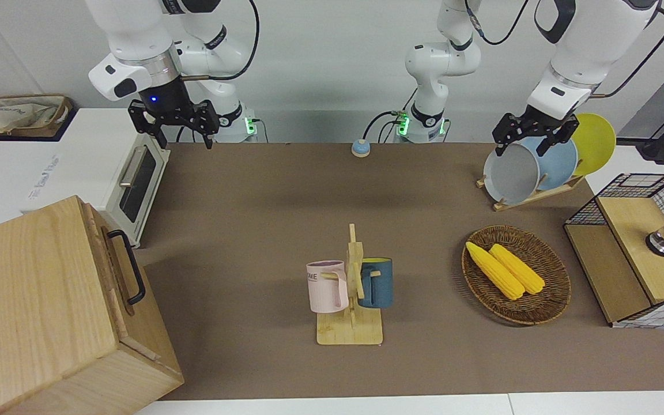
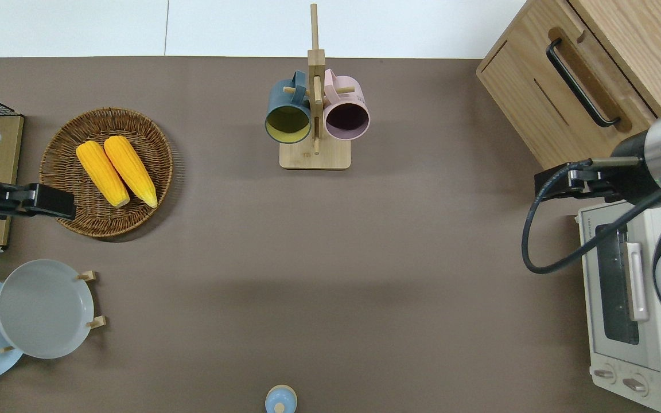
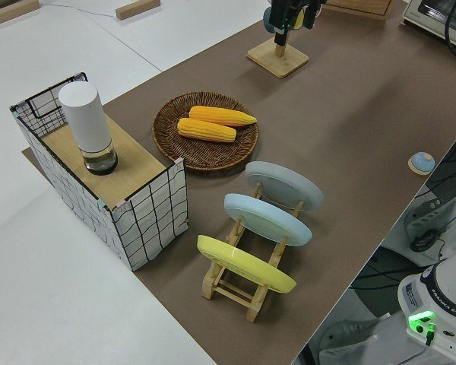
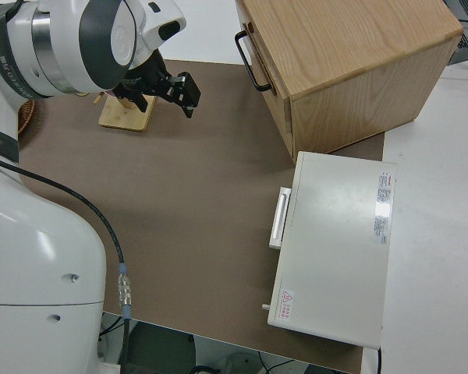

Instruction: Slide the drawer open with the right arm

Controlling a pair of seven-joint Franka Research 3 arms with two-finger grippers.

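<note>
One step lies ahead of us: the approach. The drawer (image 1: 114, 271) sits shut in the wood cabinet (image 1: 32, 305), beside the toaster oven (image 1: 136, 184). Our right end effector (image 1: 172, 124) hangs empty, fingers seemingly spread, touching nothing. Next we must bring it to the black bar handle (image 2: 580, 83). The left arm is parked.

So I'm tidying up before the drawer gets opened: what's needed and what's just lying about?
Needed: drawer, its handle, right gripper.
Lying about: toaster oven, mug rack, corn basket, plate rack, wire box, left arm parked.
</note>
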